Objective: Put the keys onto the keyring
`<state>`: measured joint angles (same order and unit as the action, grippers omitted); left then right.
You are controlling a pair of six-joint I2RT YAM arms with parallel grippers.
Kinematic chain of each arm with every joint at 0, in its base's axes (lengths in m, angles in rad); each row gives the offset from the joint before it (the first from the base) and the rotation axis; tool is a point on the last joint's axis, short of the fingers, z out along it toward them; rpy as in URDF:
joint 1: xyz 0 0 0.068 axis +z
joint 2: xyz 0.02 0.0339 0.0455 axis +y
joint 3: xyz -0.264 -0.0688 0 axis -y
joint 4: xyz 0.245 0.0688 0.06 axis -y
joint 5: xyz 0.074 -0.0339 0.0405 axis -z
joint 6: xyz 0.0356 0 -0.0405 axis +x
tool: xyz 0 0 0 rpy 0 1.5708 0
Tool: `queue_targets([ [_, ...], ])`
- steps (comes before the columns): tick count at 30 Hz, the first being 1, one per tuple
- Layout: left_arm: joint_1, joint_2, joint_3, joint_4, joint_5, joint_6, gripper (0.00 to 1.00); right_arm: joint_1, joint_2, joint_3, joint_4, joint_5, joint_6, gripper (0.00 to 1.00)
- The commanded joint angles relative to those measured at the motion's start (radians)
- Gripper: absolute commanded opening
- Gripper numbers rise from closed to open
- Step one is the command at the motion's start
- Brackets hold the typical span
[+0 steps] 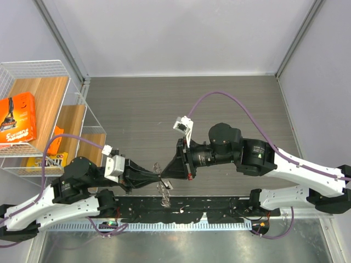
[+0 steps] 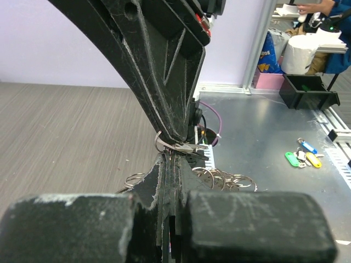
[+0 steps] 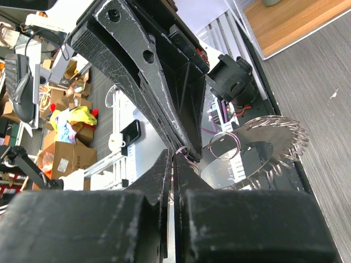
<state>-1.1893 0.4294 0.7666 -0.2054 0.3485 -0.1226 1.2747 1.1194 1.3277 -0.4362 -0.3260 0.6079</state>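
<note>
My left gripper (image 1: 156, 178) and right gripper (image 1: 168, 176) meet tip to tip above the table's near edge. Bunched keyrings, a spiky silvery fanned disc (image 3: 271, 143), hang beside the tips on a thin keyring (image 3: 222, 147) and show as a small metal bundle (image 1: 164, 189). In the right wrist view my right gripper (image 3: 174, 160) is closed under the left fingers (image 3: 159, 82), with a small ring loop (image 3: 187, 153) pinched between them. In the left wrist view my left gripper (image 2: 171, 161) is shut just below a ring and a small flat key (image 2: 189, 147) at the right fingers (image 2: 164, 82). Several rings (image 2: 219, 178) hang behind.
A white wire basket (image 1: 82, 104) stands at the far left with an orange box (image 1: 16, 118) and wooden boards. A black rail (image 1: 181, 211) runs along the near edge. Coloured key tags (image 2: 290, 159) lie on the metal bench beyond.
</note>
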Motion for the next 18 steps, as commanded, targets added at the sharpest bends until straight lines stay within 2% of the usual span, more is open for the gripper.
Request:
queue_targets([
  [1, 0.002, 0.014, 0.028, 0.046, -0.066, -0.005, 0.02, 0.017, 0.003, 0.034, 0.088, 0.056, 0.007, 0.06],
  [5, 0.002, -0.007, 0.014, 0.055, -0.088, -0.008, 0.08, 0.017, -0.019, 0.016, 0.102, 0.077, 0.001, 0.05],
  [8, 0.002, -0.02, 0.005, 0.06, -0.101, -0.012, 0.16, 0.018, -0.03, -0.004, 0.14, 0.077, 0.01, 0.05],
  [13, 0.0, -0.026, 0.003, 0.06, -0.106, -0.022, 0.38, 0.017, -0.038, -0.027, 0.208, 0.062, 0.027, 0.06],
  [18, 0.002, -0.031, 0.005, 0.057, -0.114, -0.023, 0.47, 0.018, -0.041, -0.036, 0.249, 0.054, 0.033, 0.05],
])
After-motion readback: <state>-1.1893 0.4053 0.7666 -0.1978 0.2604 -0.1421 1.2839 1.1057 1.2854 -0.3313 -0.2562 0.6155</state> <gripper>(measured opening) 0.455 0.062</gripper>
